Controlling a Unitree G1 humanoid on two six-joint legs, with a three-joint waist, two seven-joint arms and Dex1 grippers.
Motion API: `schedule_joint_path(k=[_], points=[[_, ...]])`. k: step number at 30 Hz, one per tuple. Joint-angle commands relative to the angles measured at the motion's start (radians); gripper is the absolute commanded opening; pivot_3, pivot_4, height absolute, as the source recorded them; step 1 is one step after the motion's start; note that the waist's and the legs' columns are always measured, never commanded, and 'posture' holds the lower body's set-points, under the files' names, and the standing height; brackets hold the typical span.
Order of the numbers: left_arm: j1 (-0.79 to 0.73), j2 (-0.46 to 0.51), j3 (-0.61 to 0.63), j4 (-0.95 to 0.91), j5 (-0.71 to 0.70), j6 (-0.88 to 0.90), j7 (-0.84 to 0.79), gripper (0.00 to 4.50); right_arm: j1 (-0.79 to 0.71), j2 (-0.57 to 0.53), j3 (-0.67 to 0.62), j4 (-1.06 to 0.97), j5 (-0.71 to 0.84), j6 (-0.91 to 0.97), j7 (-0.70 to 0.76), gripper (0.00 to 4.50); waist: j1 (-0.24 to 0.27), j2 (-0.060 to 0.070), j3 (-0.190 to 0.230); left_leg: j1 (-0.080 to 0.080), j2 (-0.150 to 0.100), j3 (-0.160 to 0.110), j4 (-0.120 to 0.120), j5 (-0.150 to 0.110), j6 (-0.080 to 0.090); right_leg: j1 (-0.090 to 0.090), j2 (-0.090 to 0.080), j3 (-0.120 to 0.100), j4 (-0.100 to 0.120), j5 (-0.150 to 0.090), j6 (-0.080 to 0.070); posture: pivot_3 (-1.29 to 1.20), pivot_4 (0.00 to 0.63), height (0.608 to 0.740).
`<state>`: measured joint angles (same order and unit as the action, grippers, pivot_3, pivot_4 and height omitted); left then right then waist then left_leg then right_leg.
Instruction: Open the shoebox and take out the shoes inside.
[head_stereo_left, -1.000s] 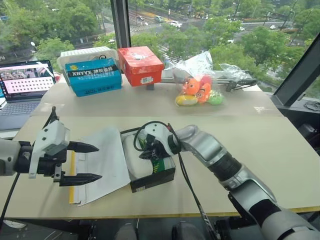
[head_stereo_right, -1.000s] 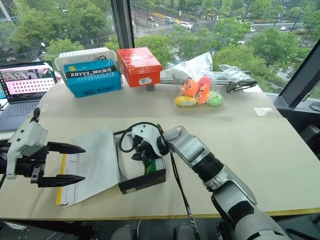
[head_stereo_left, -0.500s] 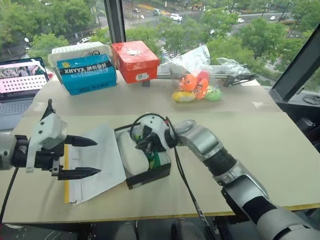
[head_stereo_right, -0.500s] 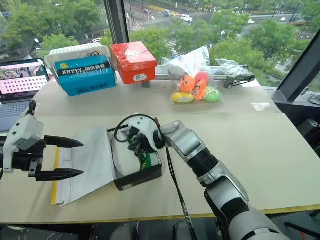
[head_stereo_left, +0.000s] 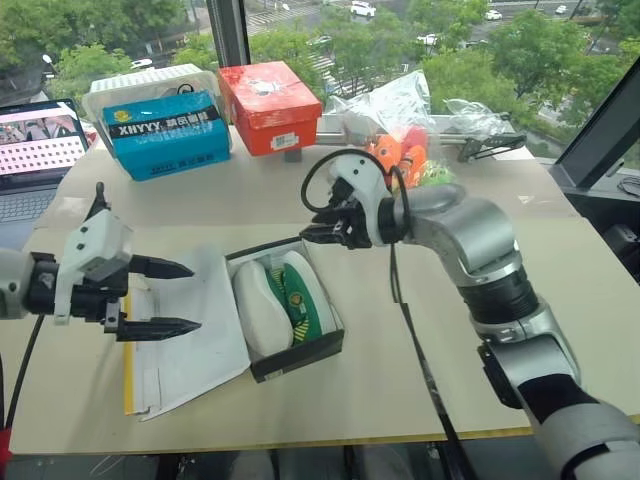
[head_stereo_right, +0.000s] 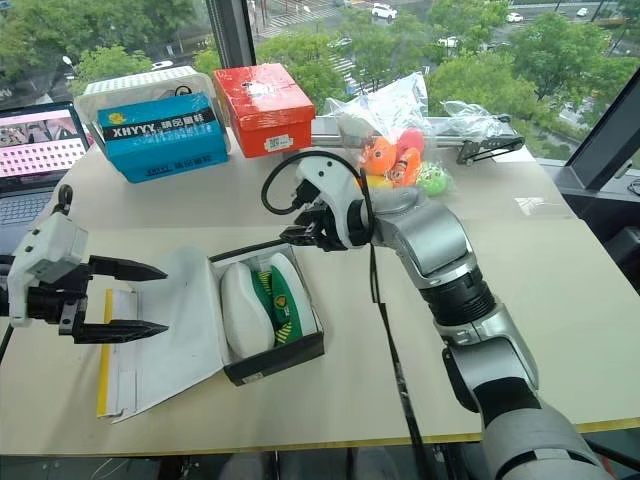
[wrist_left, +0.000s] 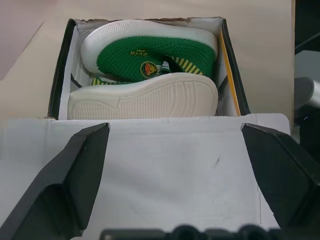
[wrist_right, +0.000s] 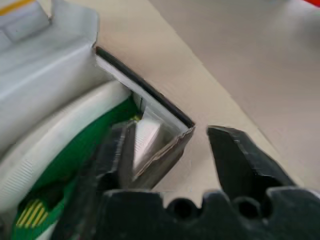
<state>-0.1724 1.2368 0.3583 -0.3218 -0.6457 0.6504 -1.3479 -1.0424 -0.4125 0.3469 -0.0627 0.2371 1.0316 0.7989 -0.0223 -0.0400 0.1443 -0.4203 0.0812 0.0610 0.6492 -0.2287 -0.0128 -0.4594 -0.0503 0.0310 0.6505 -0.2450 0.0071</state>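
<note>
Both shoes (head_stereo_left: 283, 303) lie tightly packed in the shoebox (head_stereo_left: 300, 355); the box could be dragged. The right tool (head_stereo_left: 318, 232), parted and empty, hangs above; the left tool (head_stereo_left: 190, 297) is spread wide.

Blue box (head_stereo_left: 167, 135) w/ red-orange box (head_stereo_left: 271, 108) beside it at table's (head_stereo_left: 590, 300) far edge, toy bag (head_stereo_left: 400, 135) near, laptop (head_stereo_left: 40, 150) far left.

Counting the table (head_stereo_left: 560, 300) now: three boxes. One shoebox (head_stereo_left: 300, 358) lies open near the front edge, and two shoes (head_stereo_left: 285, 305) sit inside it, side by side. Two more boxes are along the back edge, one blue box (head_stereo_left: 165, 135) and one red-orange box (head_stereo_left: 270, 108). One clear bag of plush toys (head_stereo_left: 400, 130) is at the back, toward the right. One laptop (head_stereo_left: 38, 140) is at the back left corner. Two grippers are over it, left gripper (head_stereo_left: 160, 297) and right gripper (head_stereo_left: 325, 232).
</note>
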Motion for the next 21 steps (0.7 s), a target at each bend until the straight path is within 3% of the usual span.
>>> schedule_joint_path(k=[1,2,9,14,21], points=[[-0.057,0.014,-0.036,0.022,0.018,-0.033,-0.003,4.5,-0.037,0.021,0.035,-0.039,-0.035,-0.032,-0.028,4.23,0.001,0.0,0.0,0.0,0.0,0.0,0.0,0.0,0.0,0.0,0.0,0.0,0.0,0.0,0.0,0.0,0.15,0.74],[-0.066,0.012,-0.045,0.027,0.022,-0.037,-0.004,4.5,-0.042,0.025,0.048,-0.038,-0.042,-0.034,-0.027,4.42,0.001,0.0,0.0,0.0,0.0,0.0,0.0,0.0,0.0,0.0,0.0,0.0,0.001,0.0,0.0,0.0,0.15,0.74],[-0.076,0.006,-0.069,0.045,0.035,-0.058,-0.007,4.5,-0.12,0.102,0.059,0.008,-0.031,-0.046,-0.014,4.42,0.001,0.0,0.0,-0.001,0.001,0.0,0.001,0.0,0.0,0.0,0.002,0.001,0.0,0.0,0.0,0.0,0.15,0.74],[-0.06,-0.002,-0.052,0.031,0.027,-0.051,0.004,4.5,-0.084,0.159,0.055,0.107,-0.006,-0.075,0.004,4.42,0.006,0.0,0.0,-0.001,0.002,0.0,0.002,0.0,0.0,0.001,0.002,0.001,0.0,0.0,0.0,0.0,0.15,0.74],[-0.018,-0.007,-0.015,0.021,0.025,-0.043,0.014,4.5,-0.038,0.145,0.097,0.268,-0.063,-0.179,0.045,4.42,0.005,0.0,0.0,-0.001,0.002,0.0,0.003,0.0,0.0,0.001,0.003,0.001,0.001,0.0,0.0,0.0,0.15,0.74]])
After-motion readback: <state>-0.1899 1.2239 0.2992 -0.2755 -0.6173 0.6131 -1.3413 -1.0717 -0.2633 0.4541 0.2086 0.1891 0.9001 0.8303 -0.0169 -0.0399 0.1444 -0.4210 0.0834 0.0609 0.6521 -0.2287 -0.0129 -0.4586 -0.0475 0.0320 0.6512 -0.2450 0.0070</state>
